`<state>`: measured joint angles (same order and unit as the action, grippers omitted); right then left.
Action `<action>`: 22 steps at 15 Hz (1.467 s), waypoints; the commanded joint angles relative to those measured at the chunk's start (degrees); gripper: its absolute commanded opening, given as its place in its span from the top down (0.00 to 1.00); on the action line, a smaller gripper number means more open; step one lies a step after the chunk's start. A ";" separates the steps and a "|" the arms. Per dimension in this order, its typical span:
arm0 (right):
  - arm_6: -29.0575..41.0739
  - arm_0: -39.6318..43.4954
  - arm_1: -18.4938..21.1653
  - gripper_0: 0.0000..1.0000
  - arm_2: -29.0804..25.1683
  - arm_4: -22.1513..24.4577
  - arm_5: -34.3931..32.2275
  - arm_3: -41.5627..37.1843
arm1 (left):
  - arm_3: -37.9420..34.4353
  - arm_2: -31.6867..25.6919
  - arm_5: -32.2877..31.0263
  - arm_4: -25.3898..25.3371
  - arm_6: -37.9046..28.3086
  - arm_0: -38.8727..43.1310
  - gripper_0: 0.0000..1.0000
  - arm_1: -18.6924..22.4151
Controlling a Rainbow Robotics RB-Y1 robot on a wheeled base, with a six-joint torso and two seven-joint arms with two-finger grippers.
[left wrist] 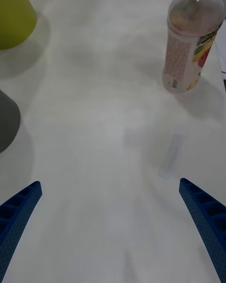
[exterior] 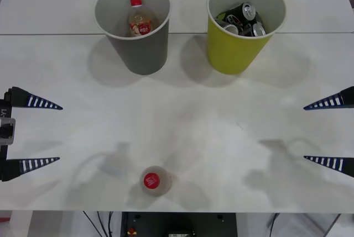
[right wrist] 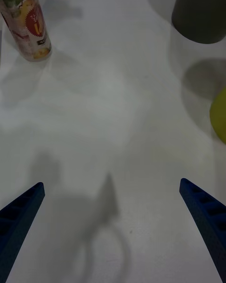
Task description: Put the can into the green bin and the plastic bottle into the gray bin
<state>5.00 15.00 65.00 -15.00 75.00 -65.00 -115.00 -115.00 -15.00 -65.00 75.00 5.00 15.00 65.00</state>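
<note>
Both blue ribbed grippers, left and right, hang wide open flanking the upright clear red-capped plastic bottle, well short of the gray round bin, apparently poised for pickup.

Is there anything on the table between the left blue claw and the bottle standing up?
No. In the left wrist view, bare white table lies between the open left gripper and the upright plastic bottle.

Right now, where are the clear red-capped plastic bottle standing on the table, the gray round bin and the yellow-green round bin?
clear red-capped plastic bottle (exterior: 151, 180): front view, on its cap.
gray round bin (exterior: 145, 52): front view, outer wall.
yellow-green round bin (exterior: 232, 52): front view, outer wall.
</note>
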 commanded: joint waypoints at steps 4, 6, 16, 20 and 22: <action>0.00 0.00 0.00 0.00 0.00 0.00 0.00 0.00 | 1.97 0.23 -0.21 -0.12 0.27 1.96 0.00 0.39; 0.00 0.00 0.00 0.00 0.00 0.00 0.00 0.00 | 1.97 0.23 -0.13 -0.21 0.45 2.05 0.00 0.74; 0.00 0.00 0.00 0.00 0.00 0.00 0.00 0.00 | 4.96 5.95 -0.39 -3.63 5.72 1.96 0.00 -6.82; 0.00 0.00 0.00 0.00 0.00 0.00 0.00 0.00 | 13.84 13.59 -0.39 -10.93 16.36 -1.47 0.00 -7.87; 0.00 0.00 0.00 0.00 0.00 0.00 0.00 0.00 | 15.86 15.88 -0.39 -12.16 19.70 -2.61 0.00 -7.87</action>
<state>5.00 15.00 65.00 -15.00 75.00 -65.00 -115.00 -100.21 -0.43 -65.39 63.51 22.90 13.07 57.13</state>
